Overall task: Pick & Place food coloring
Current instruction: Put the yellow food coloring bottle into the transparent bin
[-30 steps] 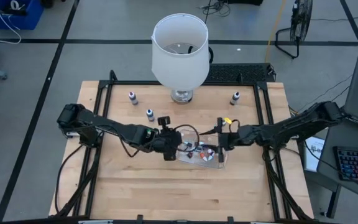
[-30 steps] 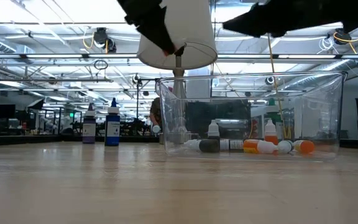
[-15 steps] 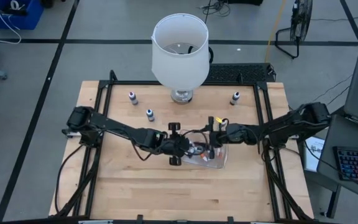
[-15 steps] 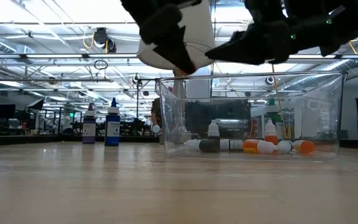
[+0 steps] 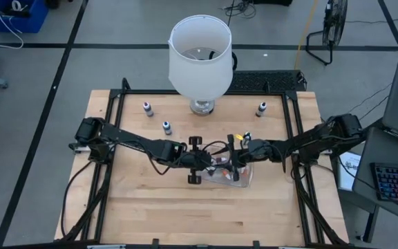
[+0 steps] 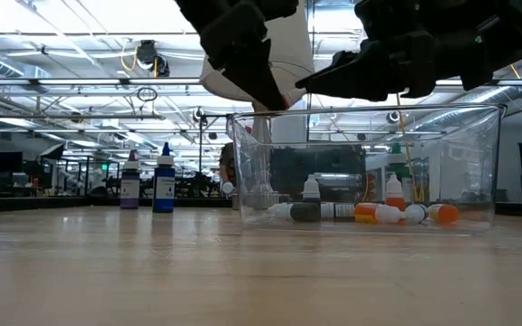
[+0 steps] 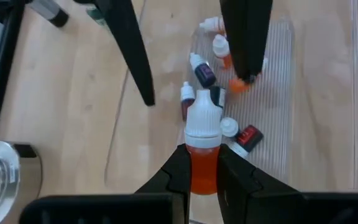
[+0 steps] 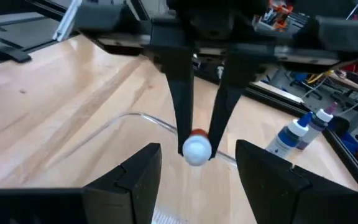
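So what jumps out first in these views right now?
The left gripper holds an orange, white-capped dropper bottle above the clear tub at mid-table, where more bottles lie on the tub's floor. The right gripper faces it from close by, fingers open. Behind them stands a big white lampshade at the table's far edge.

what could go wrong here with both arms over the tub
The left gripper holds an orange bottle above the clear tub, and the open right gripper faces it closely, so the fingers might collide. If released off-centre, the bottle may hit the tub's rim and bounce out. Dropping it onto the bottles lying inside could scatter them.
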